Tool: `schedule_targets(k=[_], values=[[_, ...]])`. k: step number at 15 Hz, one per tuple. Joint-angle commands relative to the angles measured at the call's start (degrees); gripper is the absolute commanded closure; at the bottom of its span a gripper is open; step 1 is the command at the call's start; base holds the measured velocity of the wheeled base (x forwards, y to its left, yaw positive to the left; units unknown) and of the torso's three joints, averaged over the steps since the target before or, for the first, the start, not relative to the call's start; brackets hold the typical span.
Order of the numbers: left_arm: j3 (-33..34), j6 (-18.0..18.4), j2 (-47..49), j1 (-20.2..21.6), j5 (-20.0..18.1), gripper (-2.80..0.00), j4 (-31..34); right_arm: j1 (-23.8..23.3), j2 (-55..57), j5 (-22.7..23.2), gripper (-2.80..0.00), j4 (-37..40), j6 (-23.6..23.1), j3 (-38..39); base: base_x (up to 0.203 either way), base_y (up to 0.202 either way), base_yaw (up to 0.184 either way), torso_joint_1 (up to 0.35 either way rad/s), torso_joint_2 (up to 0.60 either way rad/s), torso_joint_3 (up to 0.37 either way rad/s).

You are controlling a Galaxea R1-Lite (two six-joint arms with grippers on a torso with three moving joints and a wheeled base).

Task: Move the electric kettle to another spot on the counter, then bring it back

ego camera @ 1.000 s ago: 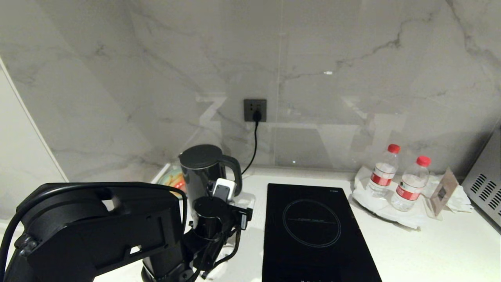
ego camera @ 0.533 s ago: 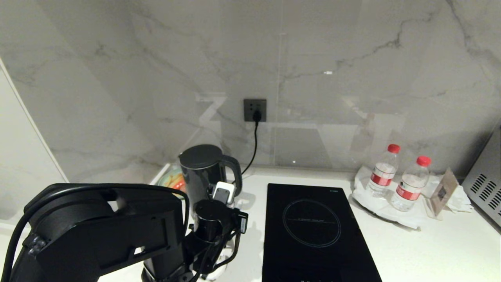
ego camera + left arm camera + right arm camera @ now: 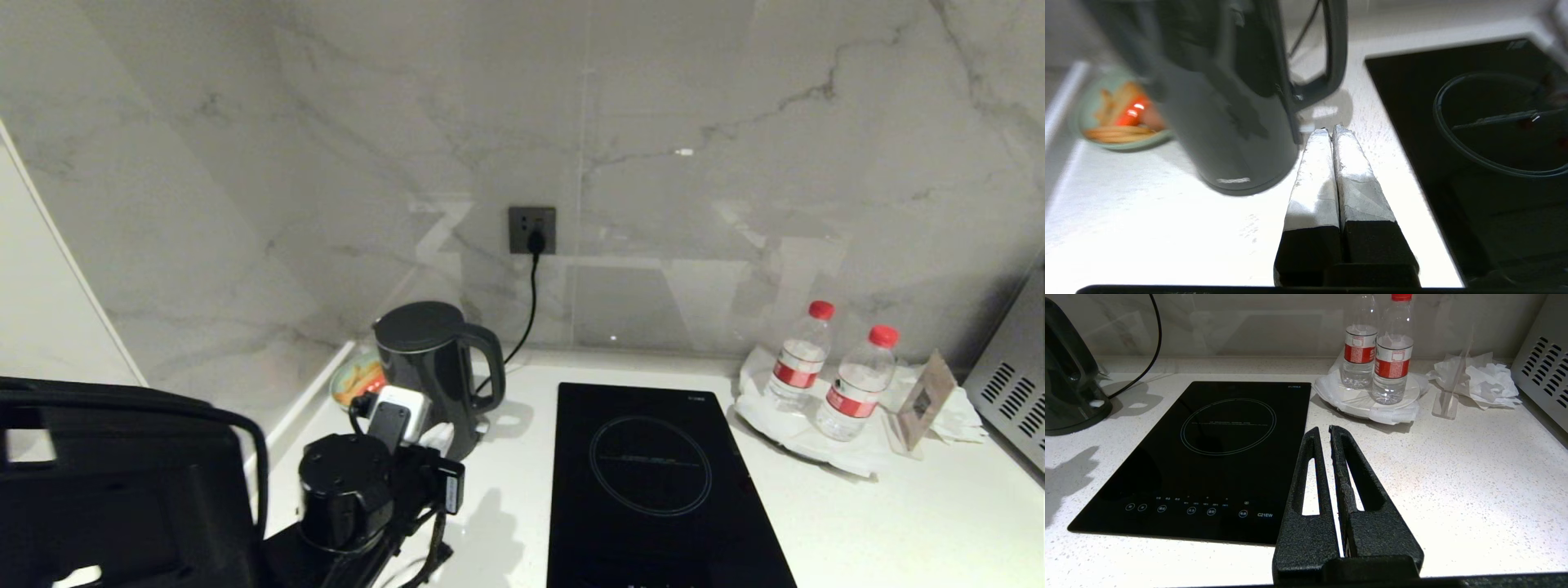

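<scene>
The electric kettle (image 3: 429,367), tall and dark with a loop handle on its right, stands upright at the back left of the white speckled counter (image 3: 857,523). My left gripper (image 3: 1329,130) is shut with nothing between its silver-wrapped fingers. It sits low over the counter in front of the kettle (image 3: 1229,102), its tips just short of the handle's foot and apart from it. In the head view its fingers (image 3: 439,437) barely show past the wrist. My right gripper (image 3: 1321,429) is shut and empty, parked over the counter beside the hob; the kettle (image 3: 1065,388) shows far off to its side.
A black induction hob (image 3: 653,482) lies right of the kettle. Two water bottles (image 3: 796,355) stand on a white plate at the back right, next to a card stand (image 3: 922,404) and a metal appliance (image 3: 1012,384). A snack dish (image 3: 357,380) sits behind the kettle. A cord runs to the wall socket (image 3: 532,229).
My left gripper has shut and the arm has drawn back from the kettle's handle, toward the counter's front left. The kettle has stayed where it was.
</scene>
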Motion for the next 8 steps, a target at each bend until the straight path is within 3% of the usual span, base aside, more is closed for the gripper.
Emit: schedule_targets(k=[1, 3, 5, 7, 8], values=[[4.8, -0.2, -13.0, -0.2, 0.2, 0.0, -0.5, 0.0, 0.0, 0.0, 0.0, 0.0, 0.0, 0.0, 0.0, 0.0, 0.0, 0.0, 0.0, 0.0], [5.7, -0.2, -22.2, 0.1, 0.5, 0.0, 1.0, 0.0, 0.0, 0.0, 0.0, 0.0, 0.0, 0.0, 0.0, 0.0, 0.0, 0.0, 0.0, 0.0], [5.3, -0.3, -33.0, 0.5, 0.6, 0.0, 7.6, 0.0, 0.0, 0.0, 0.0, 0.0, 0.0, 0.0, 0.0, 0.0, 0.0, 0.0, 0.0, 0.0], [3.4, 0.2, -45.1, 1.2, 0.8, 0.0, 21.0, 0.0, 0.0, 0.0, 0.0, 0.0, 0.0, 0.0, 0.0, 0.0, 0.0, 0.0, 0.0, 0.0], [1.9, 1.2, -51.5, 2.4, 0.9, 0.0, 32.5, 0.0, 0.0, 0.0, 0.0, 0.0, 0.0, 0.0, 0.0, 0.0, 0.0, 0.0, 0.0, 0.0]])
